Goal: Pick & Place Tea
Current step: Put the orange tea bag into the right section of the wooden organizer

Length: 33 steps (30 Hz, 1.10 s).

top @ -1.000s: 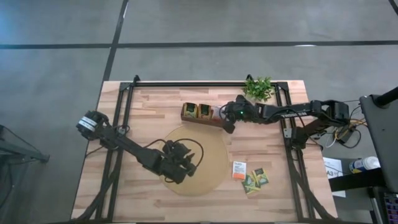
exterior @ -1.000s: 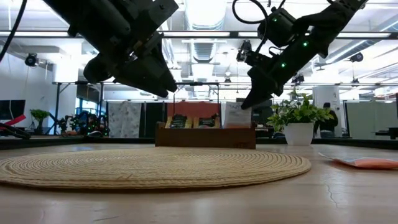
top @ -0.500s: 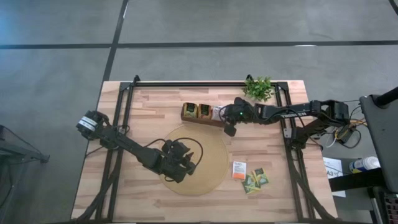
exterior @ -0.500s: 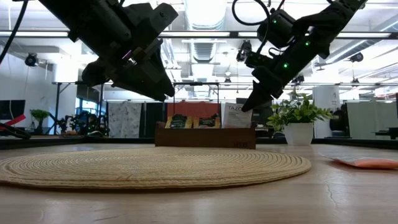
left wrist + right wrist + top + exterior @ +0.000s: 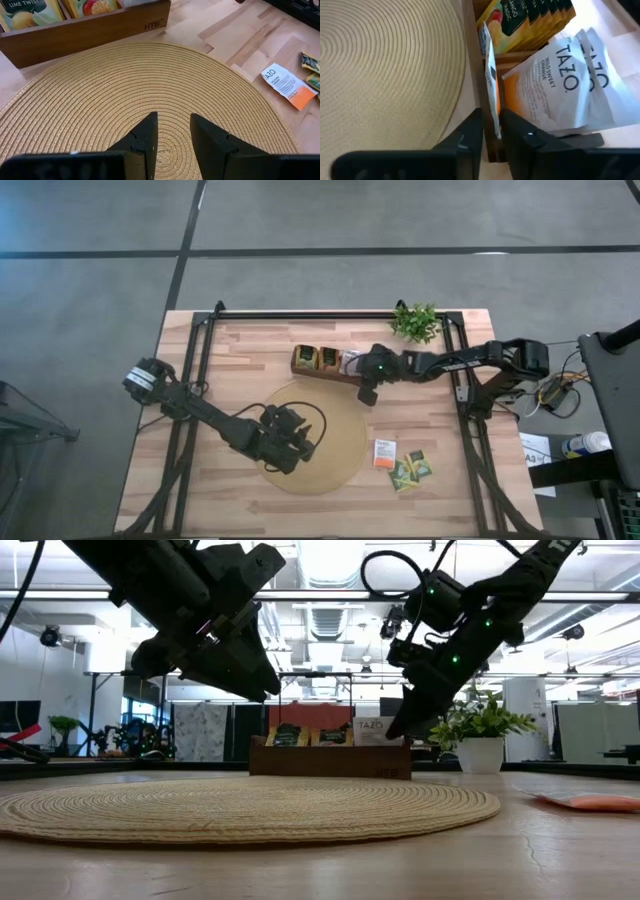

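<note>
A white-and-orange tea sachet (image 5: 490, 75) stands on edge in the right compartment of the dark brown tray (image 5: 325, 362), just inside its near wall (image 5: 474, 55). My right gripper (image 5: 492, 132) reaches down over it, fingers a narrow gap apart on either side of the sachet's edge. More white sachets (image 5: 560, 85) lean in that compartment; yellow and green ones (image 5: 530, 20) fill the others. Three loose sachets (image 5: 400, 462) lie flat right of the round tan mat (image 5: 315, 435). My left gripper (image 5: 172, 120) hovers open over the mat, with nothing between its fingers. My right gripper comes slanting down from the table's right, one finger (image 5: 470, 137) on either side of the sachet's edge (image 5: 493, 117). The sachet stands upright in the tray, its printed face (image 5: 370, 730) toward the near edge. Whether the fingers touch it, I cannot tell.
A small green plant in a white pot (image 5: 417, 322) stands at the far right, close behind my right arm. Black rails run along the table's left, right and far sides.
My right gripper has gone down toward the tray with the white-and-orange sachet. The sachet has sunk from standing high above the tray's near wall into the right compartment, with only its top showing above the wall.
</note>
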Each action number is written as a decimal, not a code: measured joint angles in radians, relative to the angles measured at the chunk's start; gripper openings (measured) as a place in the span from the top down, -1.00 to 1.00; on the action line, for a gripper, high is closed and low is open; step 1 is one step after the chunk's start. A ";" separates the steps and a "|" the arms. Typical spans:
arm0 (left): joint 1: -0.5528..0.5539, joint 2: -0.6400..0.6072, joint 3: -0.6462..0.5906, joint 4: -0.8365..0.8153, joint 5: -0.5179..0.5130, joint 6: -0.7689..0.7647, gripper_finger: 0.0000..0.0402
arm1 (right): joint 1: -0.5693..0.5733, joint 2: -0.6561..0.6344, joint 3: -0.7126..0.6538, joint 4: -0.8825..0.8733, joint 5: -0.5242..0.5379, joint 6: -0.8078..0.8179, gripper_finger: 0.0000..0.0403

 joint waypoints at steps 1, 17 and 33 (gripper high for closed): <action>0.000 0.000 0.000 0.000 0.000 -0.001 0.45 | 0.004 0.000 0.004 -0.003 0.000 0.013 0.65; 0.000 0.000 0.000 0.000 0.001 -0.014 0.45 | 0.022 -0.207 0.019 -0.242 0.284 -0.010 0.40; 0.022 0.022 -0.002 0.211 0.228 0.248 0.45 | 0.284 -0.391 -0.161 -0.474 -0.210 0.388 0.49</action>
